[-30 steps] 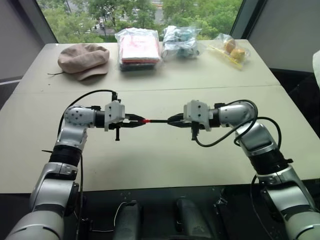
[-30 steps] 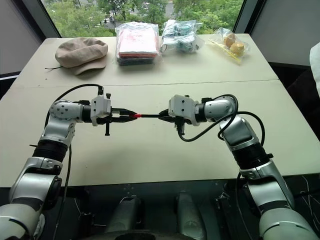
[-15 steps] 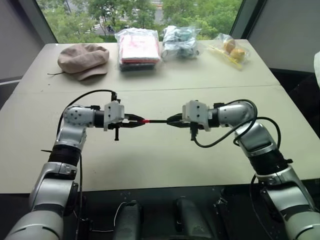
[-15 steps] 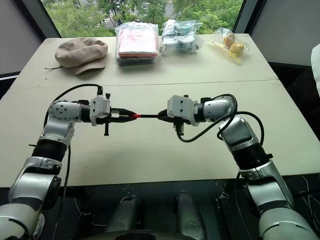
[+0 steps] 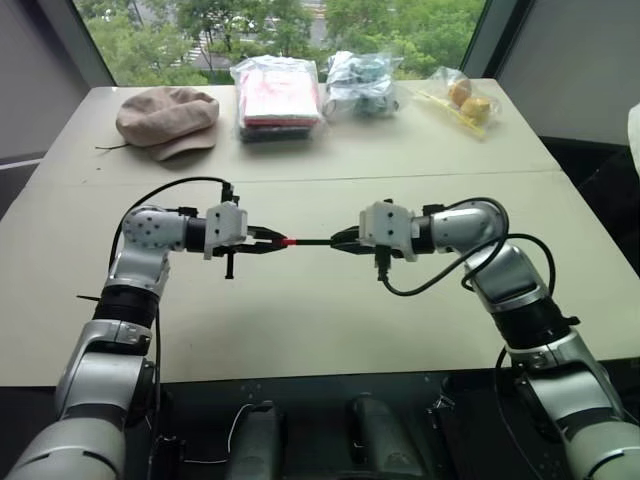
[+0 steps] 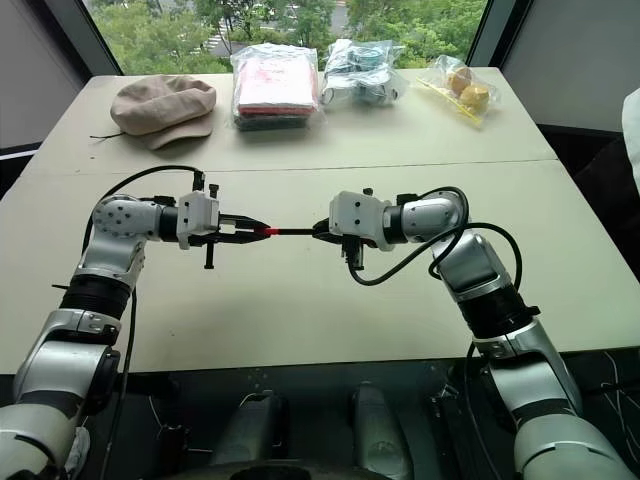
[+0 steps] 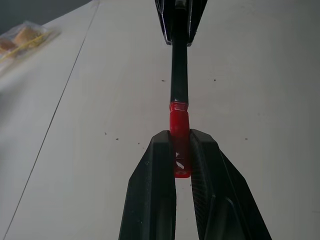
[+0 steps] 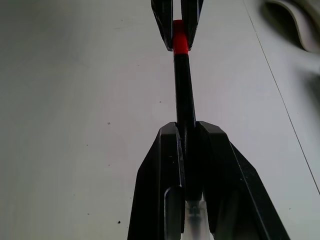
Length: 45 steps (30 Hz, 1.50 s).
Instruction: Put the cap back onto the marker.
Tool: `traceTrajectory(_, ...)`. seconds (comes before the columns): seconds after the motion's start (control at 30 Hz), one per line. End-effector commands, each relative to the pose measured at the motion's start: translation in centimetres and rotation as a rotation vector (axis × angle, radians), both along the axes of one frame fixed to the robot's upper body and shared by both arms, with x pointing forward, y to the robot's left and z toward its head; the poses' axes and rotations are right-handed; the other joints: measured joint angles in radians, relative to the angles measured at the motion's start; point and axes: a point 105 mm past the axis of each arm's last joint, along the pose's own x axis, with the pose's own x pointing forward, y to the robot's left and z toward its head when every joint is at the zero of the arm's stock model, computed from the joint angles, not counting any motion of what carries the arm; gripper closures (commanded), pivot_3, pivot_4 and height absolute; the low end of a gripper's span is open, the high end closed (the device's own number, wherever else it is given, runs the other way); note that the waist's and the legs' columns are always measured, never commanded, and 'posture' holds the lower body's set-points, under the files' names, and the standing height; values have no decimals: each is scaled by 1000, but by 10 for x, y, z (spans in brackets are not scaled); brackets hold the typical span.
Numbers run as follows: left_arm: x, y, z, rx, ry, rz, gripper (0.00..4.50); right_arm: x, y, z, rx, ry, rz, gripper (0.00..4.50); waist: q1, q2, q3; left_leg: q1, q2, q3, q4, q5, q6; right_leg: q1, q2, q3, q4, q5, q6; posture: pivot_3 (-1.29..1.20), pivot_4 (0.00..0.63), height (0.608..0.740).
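Above the middle of the table, my two grippers face each other. The left gripper (image 5: pixel 270 241) is shut on the small red cap (image 7: pixel 179 131), which sticks out past its fingertips. The right gripper (image 5: pixel 343 241) is shut on the thin black marker (image 8: pixel 183 95), held level and pointing at the left gripper. The cap (image 5: pixel 288 241) sits on the marker's end (image 7: pixel 179 75); the two join in one straight line between the grippers.
Along the table's far edge lie a beige hat (image 5: pixel 165 118), a bagged stack of red and white cloth (image 5: pixel 279 97), a bag of mixed items (image 5: pixel 361 82) and a bag with round yellow pieces (image 5: pixel 462 100). A seam (image 5: pixel 400 176) runs across the tabletop.
The right gripper and marker edged slightly toward the left gripper; otherwise both arms hold still, with cap and marker joined throughout.
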Motion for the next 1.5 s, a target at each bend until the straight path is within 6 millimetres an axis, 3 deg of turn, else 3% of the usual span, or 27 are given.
traceTrajectory(0.03, -2, -32, 35, -92, -86, -88, 4500, -18, 34, 13, 21, -65, 158, 4445, -1, 0, 0, 0, 0, 0, 0, 0, 0, 0, 0, 0, 0, 0, 0, 0, 150, 740)
traceTrajectory(0.53, -6, -40, 36, -65, -157, -139, 4500, -21, 37, 5, -18, -88, 182, 4445, 0, 0, 0, 0, 0, 0, 0, 0, 0, 0, 0, 0, 0, 0, 0, 0, 150, 740)
traceTrajectory(1.0, -4, -40, 37, -117, -55, -99, 4500, -16, 35, 4, -37, -167, 178, 4445, -1, 0, 0, 0, 0, 0, 0, 0, 0, 0, 0, 0, 0, 0, 0, 0, 150, 740)
traceTrajectory(1.5, 0, -43, 33, -74, -216, -100, 4500, -23, 45, 9, 16, -108, 189, 4445, 0, 0, 0, 0, 0, 0, 0, 0, 0, 0, 0, 0, 0, 0, 0, 0, 150, 740)
